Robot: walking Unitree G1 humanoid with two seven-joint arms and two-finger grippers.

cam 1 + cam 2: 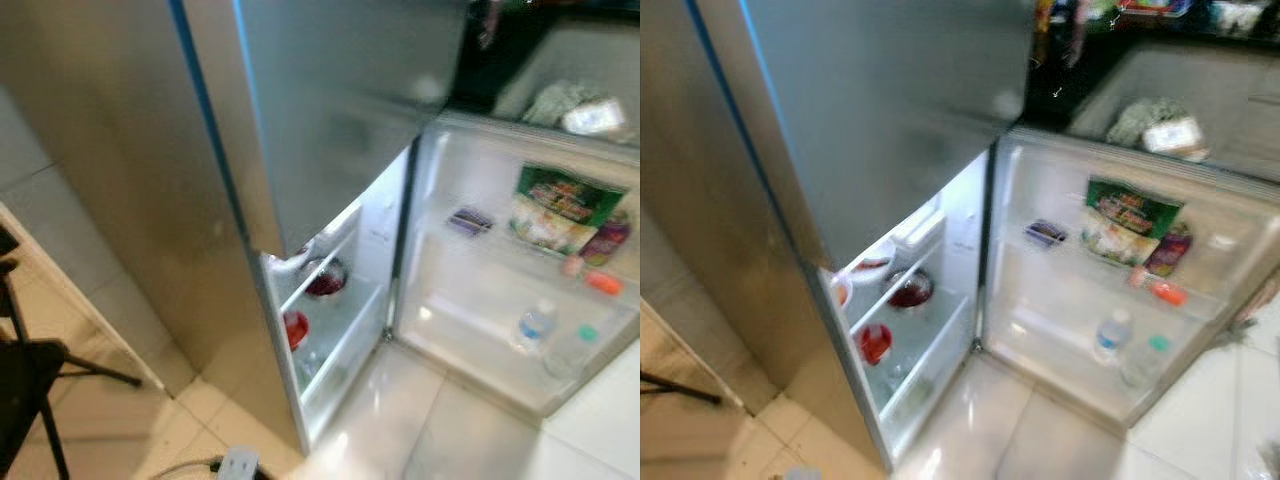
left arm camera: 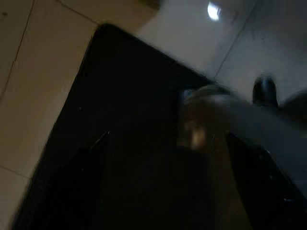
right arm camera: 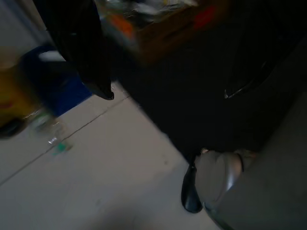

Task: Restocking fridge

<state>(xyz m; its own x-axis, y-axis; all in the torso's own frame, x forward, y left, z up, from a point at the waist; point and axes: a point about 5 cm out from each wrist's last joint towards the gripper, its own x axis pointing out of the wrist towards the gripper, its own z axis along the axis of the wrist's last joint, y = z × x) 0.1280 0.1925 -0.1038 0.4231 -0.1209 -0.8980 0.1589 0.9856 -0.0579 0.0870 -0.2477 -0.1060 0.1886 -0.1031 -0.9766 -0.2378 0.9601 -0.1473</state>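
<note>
Open fridge door (image 1: 520, 290) (bottles (image 1: 537, 325) aboard)

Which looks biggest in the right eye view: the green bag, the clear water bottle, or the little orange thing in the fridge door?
1. Green printed bag, clearly largest.
2. Clear plastic water bottle.
3. Small orange item, smallest; it is blurred, so its outline is unsure.

Left gripper (image 2: 163, 158) hangs low in shade. Right gripper: two black fingers (image 3: 93, 72) visible, pointing floorward.

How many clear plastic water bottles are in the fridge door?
2: a white-capped clear plastic bottle and a green-capped clear plastic bottle, side by side on the lowest door shelf. Others may be hidden.
</note>
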